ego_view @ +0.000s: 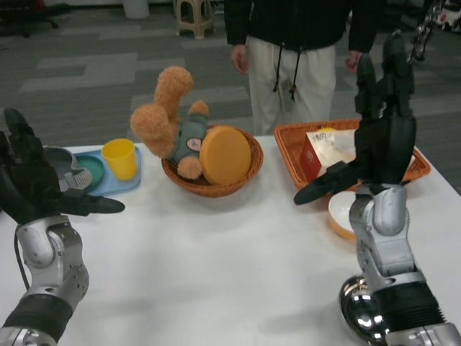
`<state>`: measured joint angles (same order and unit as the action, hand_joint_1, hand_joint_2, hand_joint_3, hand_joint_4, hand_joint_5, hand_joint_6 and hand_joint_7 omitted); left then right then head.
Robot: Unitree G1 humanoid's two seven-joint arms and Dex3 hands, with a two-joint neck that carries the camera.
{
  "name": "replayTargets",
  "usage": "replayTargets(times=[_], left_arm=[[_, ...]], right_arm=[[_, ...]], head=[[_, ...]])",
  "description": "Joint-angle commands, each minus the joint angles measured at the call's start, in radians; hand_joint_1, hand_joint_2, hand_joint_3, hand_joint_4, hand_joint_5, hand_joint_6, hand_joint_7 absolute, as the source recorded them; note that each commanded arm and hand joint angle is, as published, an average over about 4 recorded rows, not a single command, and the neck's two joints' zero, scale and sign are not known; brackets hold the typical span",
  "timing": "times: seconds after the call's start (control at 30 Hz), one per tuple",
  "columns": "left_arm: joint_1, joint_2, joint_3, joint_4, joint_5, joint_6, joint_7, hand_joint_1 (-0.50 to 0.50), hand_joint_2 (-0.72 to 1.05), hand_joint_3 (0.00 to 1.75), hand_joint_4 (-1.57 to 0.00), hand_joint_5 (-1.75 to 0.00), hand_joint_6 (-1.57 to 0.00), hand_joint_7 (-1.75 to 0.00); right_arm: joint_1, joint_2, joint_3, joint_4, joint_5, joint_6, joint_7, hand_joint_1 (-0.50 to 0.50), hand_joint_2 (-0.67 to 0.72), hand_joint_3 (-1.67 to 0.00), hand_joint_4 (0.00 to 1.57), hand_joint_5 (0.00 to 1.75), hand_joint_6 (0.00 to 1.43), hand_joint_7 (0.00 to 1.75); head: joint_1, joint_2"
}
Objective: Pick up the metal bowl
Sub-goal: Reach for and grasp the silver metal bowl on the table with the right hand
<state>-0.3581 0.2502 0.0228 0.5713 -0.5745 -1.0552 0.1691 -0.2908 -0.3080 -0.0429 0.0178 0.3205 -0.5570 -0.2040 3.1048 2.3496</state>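
Note:
The shiny metal bowl (pixel 362 316) sits near the table's front edge at the lower right, partly hidden behind my right forearm. My right hand (pixel 383 148) is raised well above it, fingers spread upward and thumb pointing left, holding nothing. At the far left my left hand (pixel 30 180) is also raised with its fingers apart and empty.
A round wicker basket (pixel 216 189) holds a plush toy (pixel 162 119) and a yellow disc (pixel 225 154). At the right stand an orange rectangular basket (pixel 288 155) with packets and a small white bowl (pixel 337 213). A blue tray (pixel 119 184) carries a yellow cup (pixel 119 158). A person (pixel 292 50) stands behind the table.

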Motion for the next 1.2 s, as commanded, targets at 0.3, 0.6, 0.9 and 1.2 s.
replayTargets(times=[0.3, 0.6, 0.9, 1.2], left_arm=[[0.007, 0.036, -0.006, 0.002, -0.034, -0.006, 0.004, -0.5, -0.72, 0.09, 0.0, 0.0, 0.0, 0.0], [0.004, 0.049, -0.017, 0.013, -0.055, -0.006, 0.004, -0.5, -0.72, 0.09, 0.0, 0.0, 0.0, 0.0], [0.003, 0.046, -0.045, 0.029, -0.065, -0.005, 0.004, -0.5, -0.72, 0.09, 0.0, 0.0, 0.0, 0.0], [-0.008, 0.056, -0.059, 0.032, -0.07, -0.002, 0.004, -0.5, -0.72, 0.09, 0.0, 0.0, 0.0, 0.0]], right_arm=[[0.144, -0.015, -0.297, -0.235, 0.12, 0.392, 0.252, -0.38, 0.39, 0.0, 0.0, 0.0, 0.0, 0.0], [0.282, -0.021, -0.509, -0.209, 0.208, 0.445, 0.4, -0.38, 0.39, 0.0, 0.0, 0.0, 0.0, 0.0], [0.454, 0.01, -0.627, -0.19, 0.221, 0.52, 0.546, -0.38, 0.39, 0.0, 0.0, 0.0, 0.0, 0.0], [0.546, 0.044, -0.683, -0.121, 0.22, 0.506, 0.594, -0.36, 0.41, 0.0, 0.0, 0.0, 0.0, 0.05]], head=[[-0.253, -0.105], [-0.449, -0.174], [-0.557, -0.225], [-0.595, -0.24]])
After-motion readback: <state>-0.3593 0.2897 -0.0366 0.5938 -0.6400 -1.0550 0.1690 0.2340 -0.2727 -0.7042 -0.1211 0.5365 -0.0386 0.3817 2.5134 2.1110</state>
